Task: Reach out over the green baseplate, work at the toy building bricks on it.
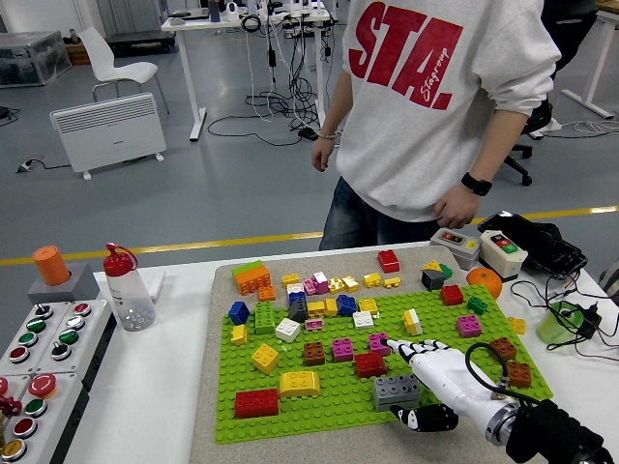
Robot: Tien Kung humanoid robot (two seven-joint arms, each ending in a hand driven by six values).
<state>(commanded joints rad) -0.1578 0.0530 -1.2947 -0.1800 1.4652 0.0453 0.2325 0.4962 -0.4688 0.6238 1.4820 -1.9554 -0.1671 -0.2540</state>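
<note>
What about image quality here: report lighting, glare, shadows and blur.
Head view: even overhead lighting, the green baseplate and its bricks sharp; soft shadows under the right hand; mild glare on the far floor; slight wide-angle bowing at the edges; no motion blur on the person.

We have 1 view, from high on the robot's side, looking forward and down over the white table (145, 387); its studded green plastic baseplate (338, 391) sits close below us, the grey office floor (193, 184) beyond.
</note>
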